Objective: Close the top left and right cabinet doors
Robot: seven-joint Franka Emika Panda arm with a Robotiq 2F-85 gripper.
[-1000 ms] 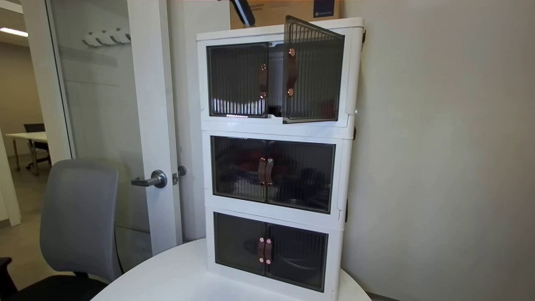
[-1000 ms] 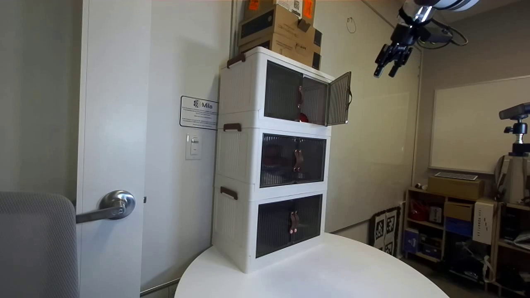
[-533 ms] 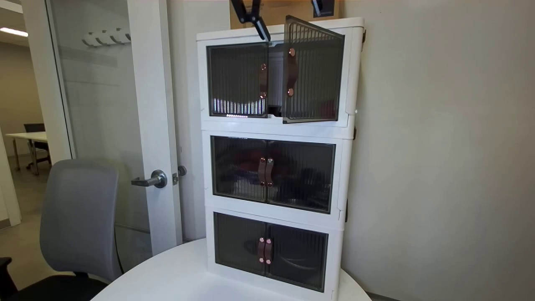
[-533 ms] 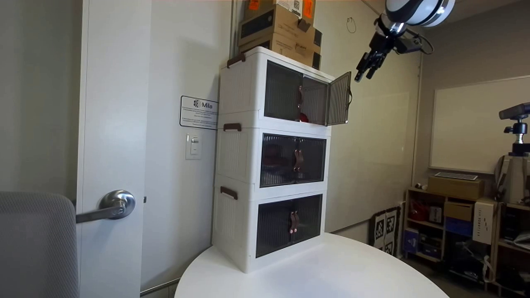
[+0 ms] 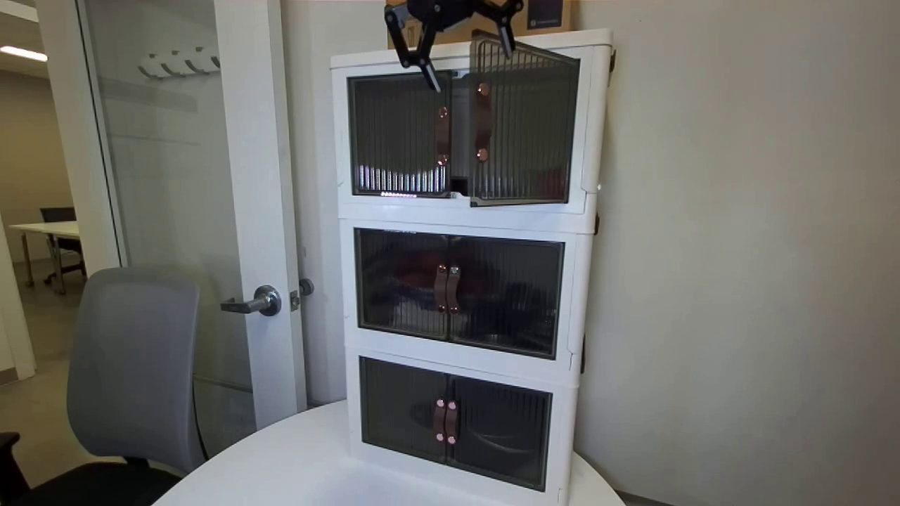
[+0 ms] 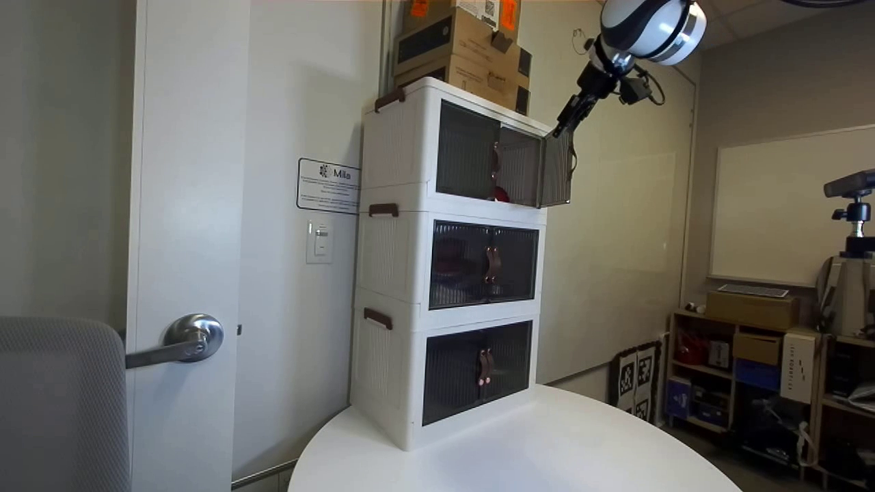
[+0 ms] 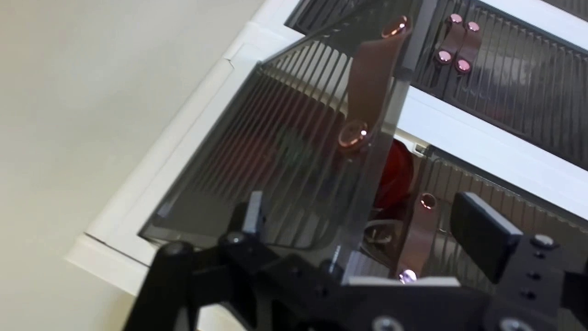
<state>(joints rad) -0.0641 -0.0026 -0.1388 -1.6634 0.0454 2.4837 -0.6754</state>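
The cabinet is white with three tiers and also shows in an exterior view. The top left door lies flat in its frame; it shows in an exterior view and the wrist view. The top right door stands partly open, swung outward; it shows in an exterior view and the wrist view. My gripper is open at the top of the doors. In the wrist view the gripper has one finger over the right door, apparently touching it, and one over the left door.
The middle doors and lowest doors are shut. Boxes stand on the cabinet's top. A red object is inside the top tier. The cabinet stands on a round white table beside a wall.
My gripper has moved in toward the top doors. The top right door has swung slightly toward closed. The top left door has not moved.
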